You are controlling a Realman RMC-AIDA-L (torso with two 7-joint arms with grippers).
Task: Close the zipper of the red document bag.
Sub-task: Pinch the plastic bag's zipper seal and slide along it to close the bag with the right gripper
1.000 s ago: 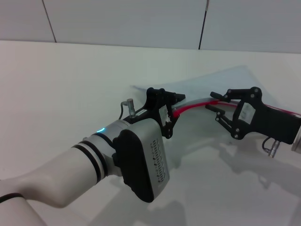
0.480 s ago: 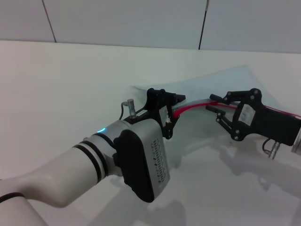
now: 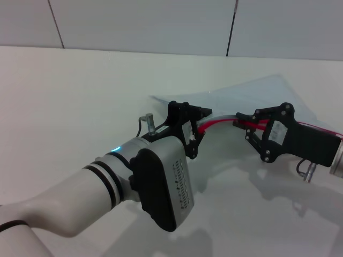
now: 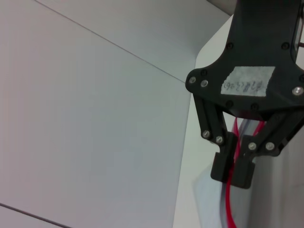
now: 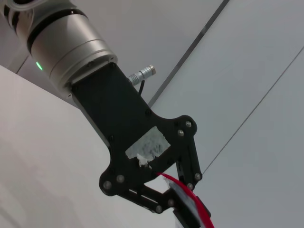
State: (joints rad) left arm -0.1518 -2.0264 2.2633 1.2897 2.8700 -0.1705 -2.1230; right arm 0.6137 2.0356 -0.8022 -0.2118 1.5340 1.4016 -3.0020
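1. The flat, translucent pale blue-grey plastic document bag (image 3: 257, 93) lies on the white bench (image 3: 64, 107).
2. The left claw (image 3: 199, 124) pinches its thin red zipper strip (image 3: 220, 122).
3. The right claw (image 3: 242, 123) straddles the strip; closing looks unfinished.

Left arm reaching in from the near left, big and white, with the black left hand (image 3: 199, 122) pinched tight on the red zipper (image 3: 217, 122). Right arm coming in from the right, low and level. Right hand (image 3: 244, 122) pointing left, fingers closed on the same zipper, near the left hand.
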